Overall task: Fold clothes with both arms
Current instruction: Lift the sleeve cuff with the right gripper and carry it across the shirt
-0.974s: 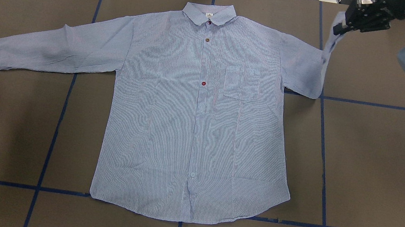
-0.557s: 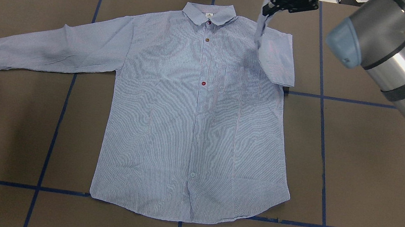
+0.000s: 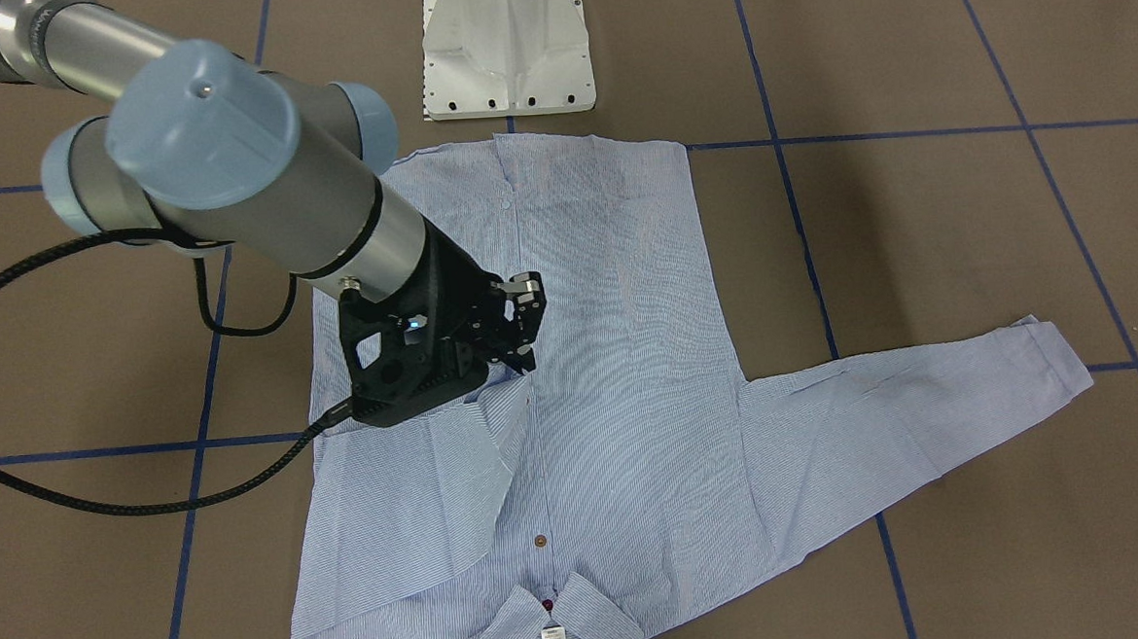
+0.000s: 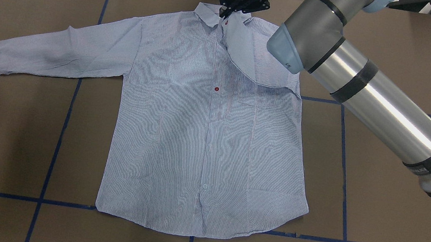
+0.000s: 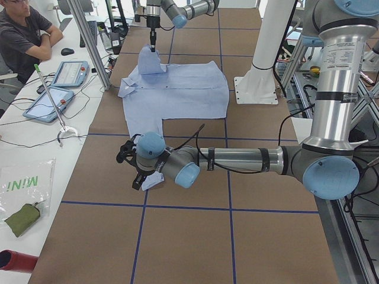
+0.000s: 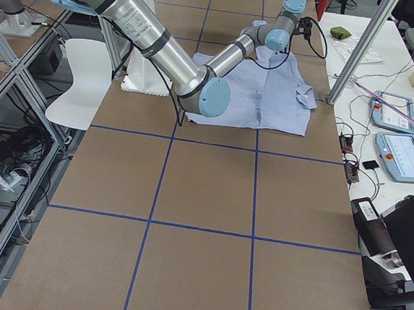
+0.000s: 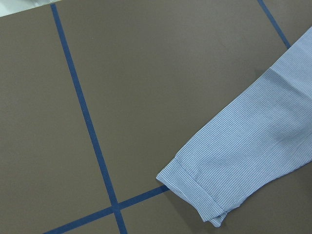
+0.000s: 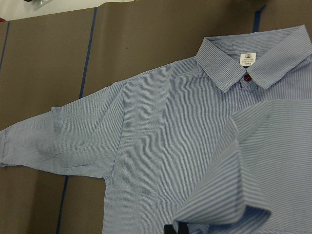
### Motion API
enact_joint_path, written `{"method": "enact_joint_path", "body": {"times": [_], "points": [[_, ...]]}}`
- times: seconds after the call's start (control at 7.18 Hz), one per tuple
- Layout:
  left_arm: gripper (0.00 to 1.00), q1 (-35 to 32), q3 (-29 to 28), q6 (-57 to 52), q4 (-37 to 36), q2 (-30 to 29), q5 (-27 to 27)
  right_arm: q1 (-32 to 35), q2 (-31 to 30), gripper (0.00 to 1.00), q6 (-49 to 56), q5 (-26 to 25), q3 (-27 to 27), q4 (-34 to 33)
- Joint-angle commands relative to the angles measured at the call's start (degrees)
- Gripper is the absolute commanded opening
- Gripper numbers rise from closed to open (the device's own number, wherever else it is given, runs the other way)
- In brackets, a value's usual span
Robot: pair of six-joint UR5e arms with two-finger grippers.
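The right claw [image 3: 521, 361] pinched the sleeve cuff [image 8: 229, 195] above the striped shirt [image 4: 203, 144], flat on the counter [image 4: 396, 214] beneath. The fold wanted gentle lowering across the chest before release. The left claw [image 5: 131, 163] (open) hung over the other cuff [image 7: 195, 195].

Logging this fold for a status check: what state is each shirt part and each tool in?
shirt: flat on the table, front up
right-side sleeve: folded over the chest, cuff lifted
left-side sleeve: spread out flat, not folded
right tool: shut on the right-side sleeve cuff
left tool: above the left-side cuff; open
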State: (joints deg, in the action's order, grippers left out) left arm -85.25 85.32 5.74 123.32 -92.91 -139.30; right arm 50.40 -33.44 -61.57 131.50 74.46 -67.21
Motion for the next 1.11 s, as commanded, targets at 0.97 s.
{"method": "enact_joint_path", "body": {"times": [0.97], "points": [[0.99,0.0,-0.2,0.0,0.0,0.0,0.0,-10.5,7.9,0.0,0.2,-15.5,-16.6,8.2]]}}
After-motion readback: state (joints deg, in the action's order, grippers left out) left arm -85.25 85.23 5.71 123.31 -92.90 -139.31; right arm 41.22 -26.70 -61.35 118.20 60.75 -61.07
